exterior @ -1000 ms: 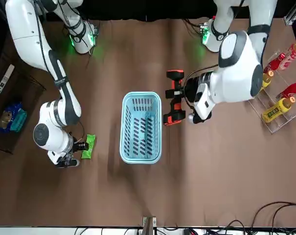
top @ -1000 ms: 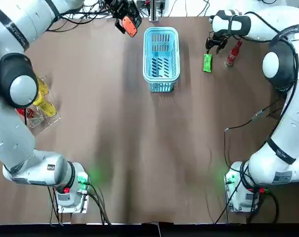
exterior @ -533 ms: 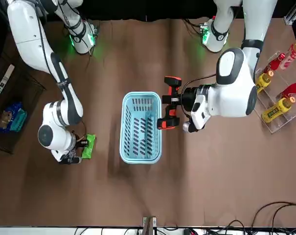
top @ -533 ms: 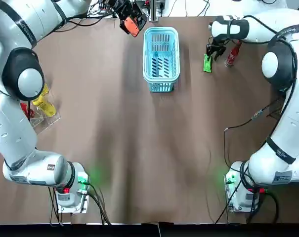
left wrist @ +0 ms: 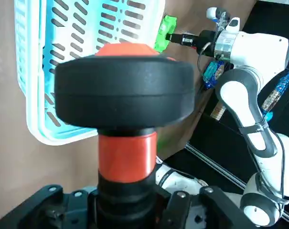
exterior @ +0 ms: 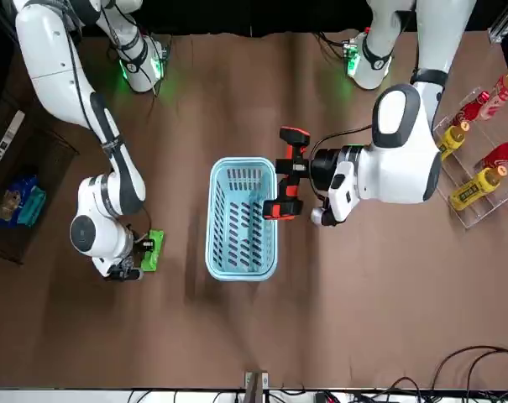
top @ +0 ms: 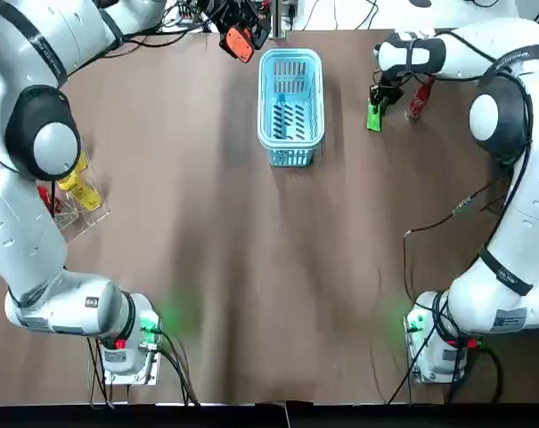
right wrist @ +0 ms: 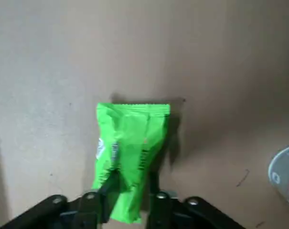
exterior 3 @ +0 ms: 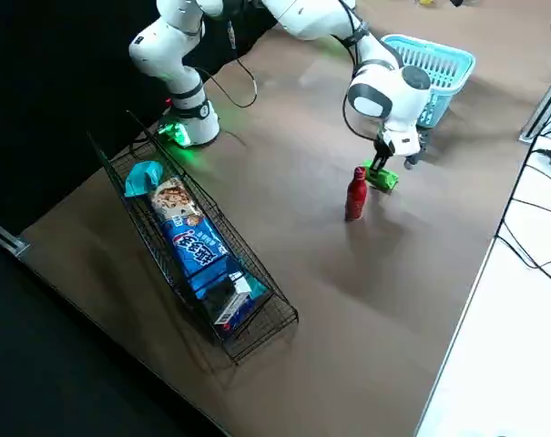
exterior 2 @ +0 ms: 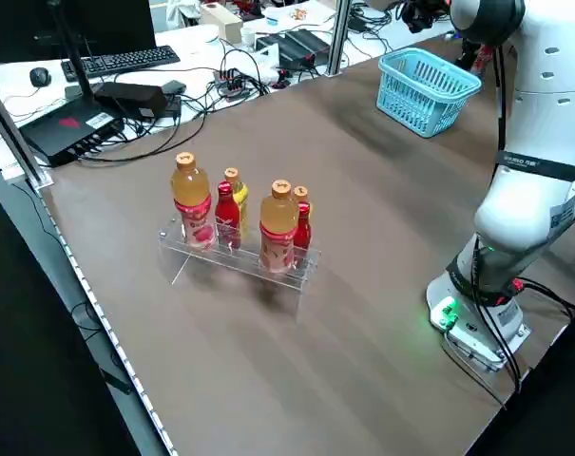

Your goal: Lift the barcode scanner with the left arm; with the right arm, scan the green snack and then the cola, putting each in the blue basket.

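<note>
right gripper pinched tight on the snack's end, near the cola, left gripper clamped round the scanner, held right beside the basket

I am counting one blue basket, one green snack, one cola, one barcode scanner and six bottles standing in one clear rack on the worktop.

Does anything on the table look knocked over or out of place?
Nothing stands out. The blue basket and cola stand upright, the right claw grips the green snack, and the left claw holds the barcode scanner beside the basket.
</note>
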### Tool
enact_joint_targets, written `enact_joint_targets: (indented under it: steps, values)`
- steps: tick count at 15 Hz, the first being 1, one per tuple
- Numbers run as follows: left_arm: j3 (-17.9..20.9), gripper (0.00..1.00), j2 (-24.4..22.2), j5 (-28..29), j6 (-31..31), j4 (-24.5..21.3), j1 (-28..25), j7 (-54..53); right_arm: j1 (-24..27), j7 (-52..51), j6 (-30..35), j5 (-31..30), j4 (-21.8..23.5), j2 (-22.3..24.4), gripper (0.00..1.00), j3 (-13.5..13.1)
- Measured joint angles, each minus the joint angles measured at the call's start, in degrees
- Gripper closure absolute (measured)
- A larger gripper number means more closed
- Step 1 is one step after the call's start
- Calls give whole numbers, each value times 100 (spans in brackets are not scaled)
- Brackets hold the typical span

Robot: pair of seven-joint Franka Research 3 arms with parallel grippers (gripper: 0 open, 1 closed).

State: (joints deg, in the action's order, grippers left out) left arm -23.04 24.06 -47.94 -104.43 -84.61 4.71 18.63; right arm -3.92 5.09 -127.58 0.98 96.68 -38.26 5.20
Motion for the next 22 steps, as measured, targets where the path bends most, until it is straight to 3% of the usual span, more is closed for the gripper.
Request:
enact_joint_targets:
  steps: [2, 8, 12, 16, 17, 22]
  values:
    - [-1, 93, 16, 0, 0, 0, 10, -5, -48, 38, 7, 0, -5, -3, 92, 5]
    - [-1, 93, 60, -323, -33, 0, 16, -398, -48, 211, 104, 5, -57, 1, 99, -3]
    - [-2, 93, 171, -531, -485, 0, 26, -1064, -65, 346, 1196, 221, -607, 10, 99, 107]
    - [-7, 93, 294, -768, -1008, 2, 57, -1812, -85, 366, 2452, 972, -1433, 250, 99, 356]
    - [-16, 93, 304, -876, -1416, 9, 90, -2003, -88, 371, 2614, 1470, -1558, 514, 99, 479]
    - [-44, 93, 305, -1091, -1928, 20, 315, -2031, -131, 562, 2660, 2840, -1585, 968, 99, 835]
